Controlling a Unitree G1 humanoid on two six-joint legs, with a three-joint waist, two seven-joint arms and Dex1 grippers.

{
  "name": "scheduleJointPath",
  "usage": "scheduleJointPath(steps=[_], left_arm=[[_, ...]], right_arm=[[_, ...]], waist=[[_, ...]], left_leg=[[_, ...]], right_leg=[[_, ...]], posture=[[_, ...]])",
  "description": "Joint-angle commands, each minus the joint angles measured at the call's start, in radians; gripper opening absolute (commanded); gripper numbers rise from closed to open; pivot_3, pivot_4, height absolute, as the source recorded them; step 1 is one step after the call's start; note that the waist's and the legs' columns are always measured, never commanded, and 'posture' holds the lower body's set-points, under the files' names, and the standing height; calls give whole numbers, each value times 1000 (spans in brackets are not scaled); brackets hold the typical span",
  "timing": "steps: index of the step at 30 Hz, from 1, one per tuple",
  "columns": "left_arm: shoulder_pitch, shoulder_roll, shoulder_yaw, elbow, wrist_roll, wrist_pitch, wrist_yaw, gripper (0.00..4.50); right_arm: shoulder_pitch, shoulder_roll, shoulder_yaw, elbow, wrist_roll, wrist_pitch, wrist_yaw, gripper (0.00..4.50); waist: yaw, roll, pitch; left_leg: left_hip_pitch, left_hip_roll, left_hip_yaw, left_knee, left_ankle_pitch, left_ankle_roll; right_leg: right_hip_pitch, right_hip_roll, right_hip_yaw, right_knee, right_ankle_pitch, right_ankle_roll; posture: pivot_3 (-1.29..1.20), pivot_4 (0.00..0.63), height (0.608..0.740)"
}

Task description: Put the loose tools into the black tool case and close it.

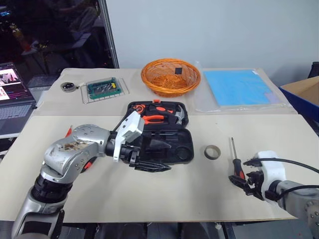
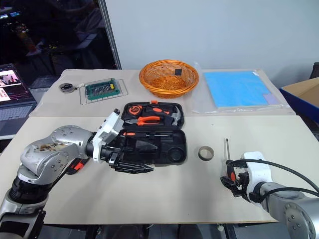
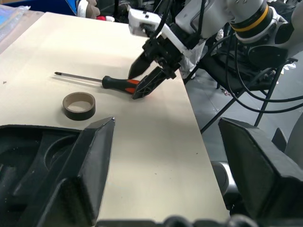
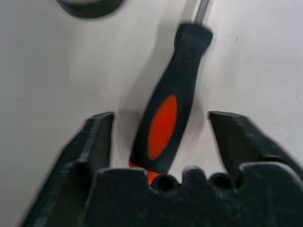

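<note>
Straddling the screwdriver (image 4: 165,118) at the table's near right, my right gripper (image 1: 247,182) stands open, fingers either side of its handle, gripping nothing. Light, stiff, rubbery handle: pinch mid-handle. My left gripper (image 1: 149,160) hangs open over the black tool case (image 1: 175,144), empty.

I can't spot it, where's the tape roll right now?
In the head views the tape roll lies flat on the table's right half, between the open case and the screwdriver.

head pair: high, facing down over table (image 1: 164,194) | wrist views: close, low, sharing screwdriver (image 4: 170,118)
</note>
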Motion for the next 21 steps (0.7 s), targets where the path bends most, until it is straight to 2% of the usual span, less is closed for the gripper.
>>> scheduleJointPath(steps=[1,4,7,8,10,14,18,21], left_arm=[[3,16,31,-40,-11,-18,19,3561],[50,15,60,-64,-6,-34,63,3561],[122,24,114,-100,10,-53,122,3561],[151,25,139,-113,18,-57,153,3561],[228,-42,222,-121,5,-146,197,3561],[382,9,330,-153,-25,-145,182,3561],[592,22,510,-173,-59,-186,152,3561],[703,29,594,-187,-71,-204,135,3561]], right_arm=[[9,-58,-29,-13,-39,-23,33,2017],[71,-148,-149,-39,-53,-69,123,1082],[106,-226,-226,-64,-33,-132,248,983],[97,-256,-220,-68,-22,-162,290,982],[6,-290,-154,-61,6,-260,374,982],[-280,-324,160,38,-73,-414,458,982],[-612,-316,684,302,-437,-778,709,982],[-750,-256,858,524,-588,-970,839,982]], waist=[[0,0,0],[0,1,1],[2,1,1],[-3,1,1],[-15,1,1],[-34,-3,4],[-41,-3,7],[-34,-4,8]], left_leg=[[0,0,0,0,0,0],[0,-1,0,0,0,0],[-1,-1,0,0,0,0],[0,0,0,0,0,0],[1,1,1,0,0,0],[8,6,4,-1,0,0],[9,7,5,-1,0,0],[8,5,6,-3,-1,0]], right_leg=[[0,0,0,0,0,0],[0,-1,0,0,0,0],[0,-1,0,0,0,0],[0,-1,0,0,0,0],[0,0,1,0,0,0],[3,3,2,0,1,-1],[2,3,2,0,1,-3],[0,0,2,-1,0,-4]], posture=[[0,150,740],[0,150,740],[0,150,740],[0,150,740],[0,150,740],[0,150,740],[0,150,740],[0,150,740]])
